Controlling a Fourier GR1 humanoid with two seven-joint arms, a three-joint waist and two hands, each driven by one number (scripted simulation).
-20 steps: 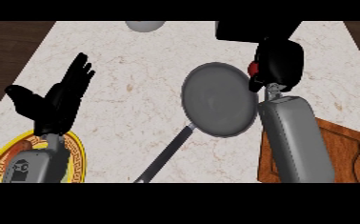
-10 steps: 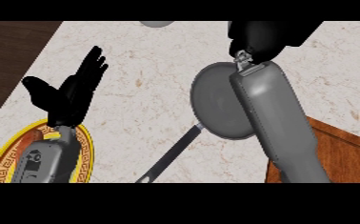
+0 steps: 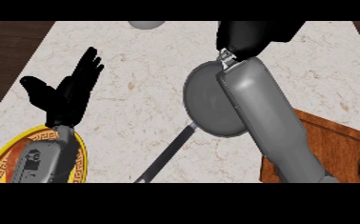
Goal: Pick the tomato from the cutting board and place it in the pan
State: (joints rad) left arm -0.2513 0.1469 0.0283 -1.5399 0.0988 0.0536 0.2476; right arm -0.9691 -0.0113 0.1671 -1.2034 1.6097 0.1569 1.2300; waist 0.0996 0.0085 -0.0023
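We are working from the head view, and what matters most is how our right hand (image 3: 253,36) stands to the pan (image 3: 208,105). That hand shows as a dark mass at the far end of the right forearm, which runs up from the lower right and crosses the pan's right side, so the hand sits just past the pan's far rim, over the marble desk (image 3: 141,99). We cannot tell whether its fingers are curled or straight, and we cannot see the tomato anywhere: it is not on the visible corner of the cutting board (image 3: 330,147) at the lower right, nor lying in the bare grey part of the pan, so we judge it is likely hidden in or under that hand, though nothing confirms this. If so, the pan's bowl lies toward us and slightly left of the hand, so the release would call for drawing the hand back over the bowl. The pan's handle (image 3: 165,154) points down and left, toward the lower edge, well away from where the hand is. Our left hand (image 3: 67,94) rests at the left, fingers straight and spread upward, above a yellow-rimmed plate (image 3: 79,152) and well apart from the pan; the right hand is clearly nearer.
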